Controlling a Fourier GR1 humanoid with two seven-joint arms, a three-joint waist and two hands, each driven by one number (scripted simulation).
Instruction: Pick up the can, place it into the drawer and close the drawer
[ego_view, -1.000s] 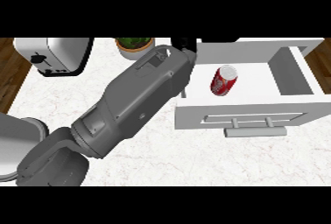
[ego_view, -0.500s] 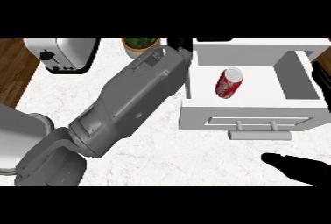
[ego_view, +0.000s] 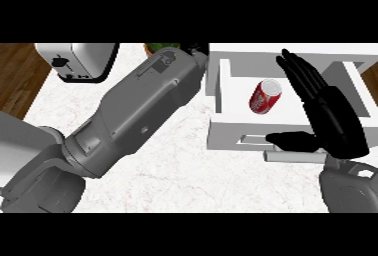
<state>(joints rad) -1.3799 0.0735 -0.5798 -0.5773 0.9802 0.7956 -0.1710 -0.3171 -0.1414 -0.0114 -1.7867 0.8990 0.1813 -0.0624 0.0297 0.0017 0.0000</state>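
A toaster (ego_view: 76, 61) sits far left on the table (ego_view: 192, 170). The left hand (ego_view: 194, 48) is mostly hidden, so its fingers cannot be judged. The can (ego_view: 264, 96) stands in the open drawer (ego_view: 221, 85), just left of the right hand's (ego_view: 328, 117) straight, open fingers (ego_view: 299, 67).

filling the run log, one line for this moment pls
can: standing in open drawer | right hand: open, over drawer front | left hand: hidden behind forearm | drawer: not closed

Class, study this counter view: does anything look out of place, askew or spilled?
Nothing spilled. The red can stands upright inside the open drawer. The right hand hovers open beside it.
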